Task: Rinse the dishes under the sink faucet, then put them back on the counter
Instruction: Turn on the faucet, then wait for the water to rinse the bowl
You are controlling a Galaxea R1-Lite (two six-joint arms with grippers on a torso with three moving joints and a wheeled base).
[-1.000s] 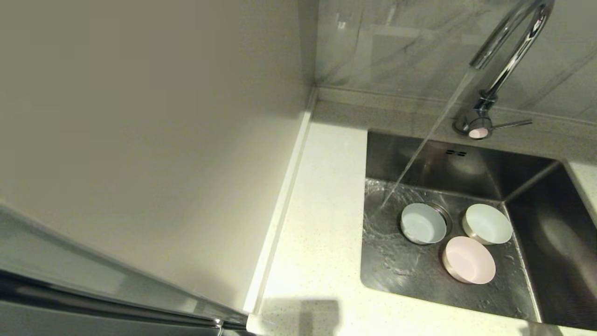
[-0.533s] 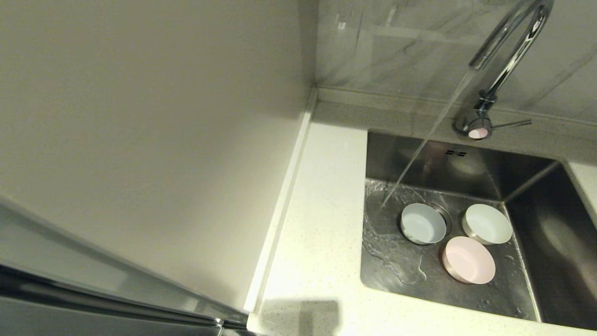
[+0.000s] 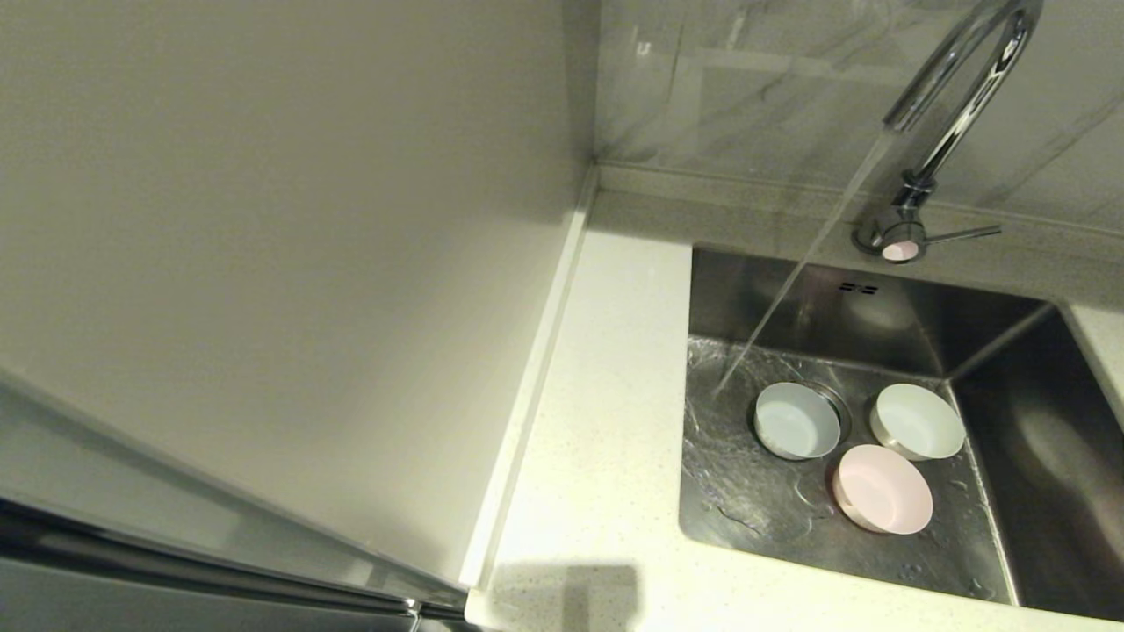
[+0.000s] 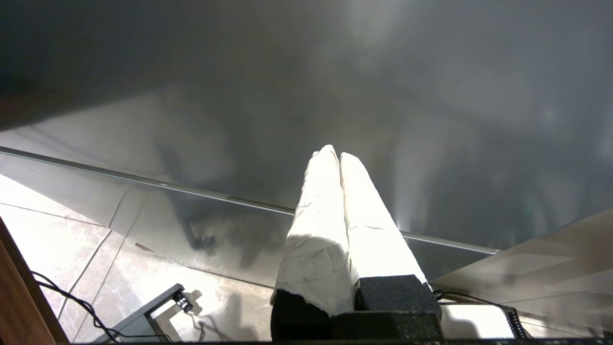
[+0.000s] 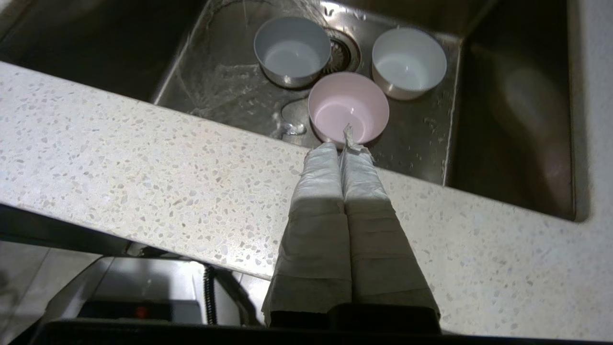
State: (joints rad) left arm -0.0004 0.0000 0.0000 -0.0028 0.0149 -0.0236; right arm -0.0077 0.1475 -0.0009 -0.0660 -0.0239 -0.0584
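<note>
Sink (image 3: 1010, 351) holds 3 bowls (image 3: 882, 488), seemingly under 1 running faucet (image 3: 957, 105).

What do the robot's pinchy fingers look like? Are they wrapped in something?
Yes. Each tool has two long, tapering fingers wrapped in pale, crinkly tape-like covering. On the left tool the wrap looks bright white, with black foam-like blocks at the base. The right tool is wrapped in duller grey-white layers, with a loose scrap sticking up at its tip. A dark coiled cable shows below it.
</note>
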